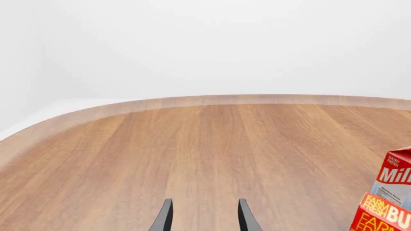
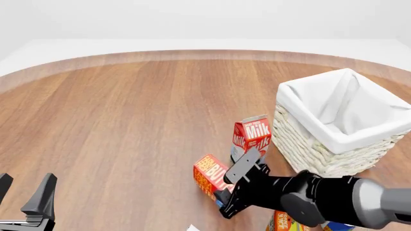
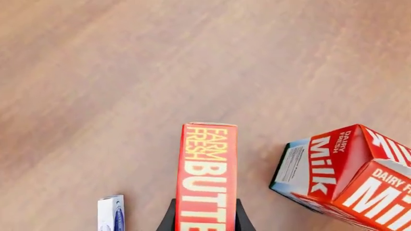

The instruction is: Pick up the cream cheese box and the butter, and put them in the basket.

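My right tool (image 2: 226,201), matte black on a grey arm, reaches in low over the brown wood-grain desk (image 2: 128,125), and its two dark fingers (image 3: 239,216) sit flush against the long sides of the small oblong red and orange butter carton (image 2: 209,175), so the tool is clamped narrow on the butter. In my right wrist view that carton (image 3: 207,178) runs straight out from between the fingers, its flat glossy face showing pale "FARM FRESH BUTTER" lettering. I cannot tell whether the butter is lifted or resting on the desk.

Just beside it stands the taller red-and-white gable-topped milk carton (image 2: 251,137), upright, near the butter but apart from it. Beyond the milk sits the large square basket of whitish woven wicker (image 2: 321,149), coarse ribbed weave on its walls, with a smooth white cloth liner (image 2: 334,103) folded over the rim. The butter is outside the basket, on the side towards me.

A small white and blue box end (image 3: 111,214) shows near the butter in the right wrist view; its print is too small to read.

My left tool (image 2: 26,192) hangs at the near left corner, well apart from everything, its slim black fingers (image 1: 164,216) spread wide and gripping nothing.
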Action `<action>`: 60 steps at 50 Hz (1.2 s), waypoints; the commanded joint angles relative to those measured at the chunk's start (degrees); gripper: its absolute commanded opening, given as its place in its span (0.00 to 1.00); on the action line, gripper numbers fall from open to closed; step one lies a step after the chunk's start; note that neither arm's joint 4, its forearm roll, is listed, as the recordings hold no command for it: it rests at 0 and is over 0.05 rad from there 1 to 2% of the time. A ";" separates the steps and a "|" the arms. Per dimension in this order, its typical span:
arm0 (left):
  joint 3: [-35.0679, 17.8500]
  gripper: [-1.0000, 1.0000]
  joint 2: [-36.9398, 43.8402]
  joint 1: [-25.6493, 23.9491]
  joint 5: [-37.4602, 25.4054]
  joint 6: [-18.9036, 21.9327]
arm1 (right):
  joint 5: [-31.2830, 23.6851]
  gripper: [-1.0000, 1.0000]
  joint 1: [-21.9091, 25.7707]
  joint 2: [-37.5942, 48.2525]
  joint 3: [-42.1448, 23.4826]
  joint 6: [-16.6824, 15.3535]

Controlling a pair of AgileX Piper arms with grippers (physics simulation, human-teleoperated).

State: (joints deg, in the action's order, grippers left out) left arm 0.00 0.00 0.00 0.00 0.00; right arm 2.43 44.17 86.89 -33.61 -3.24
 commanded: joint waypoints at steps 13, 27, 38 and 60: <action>0.00 1.00 0.00 0.00 0.00 0.00 | -6.23 0.00 4.84 -10.23 -3.10 3.40; 0.00 1.00 0.00 0.00 0.00 0.00 | -13.70 0.00 5.70 -21.70 -5.36 3.58; 0.00 1.00 0.00 0.00 0.00 0.00 | -18.38 0.00 3.55 -27.38 -8.71 3.51; 0.00 1.00 0.00 0.00 0.00 0.00 | -29.24 0.00 -0.88 -34.15 -19.71 3.96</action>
State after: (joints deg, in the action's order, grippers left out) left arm 0.00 0.00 0.00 0.00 0.00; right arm -22.13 44.92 56.43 -47.28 -0.83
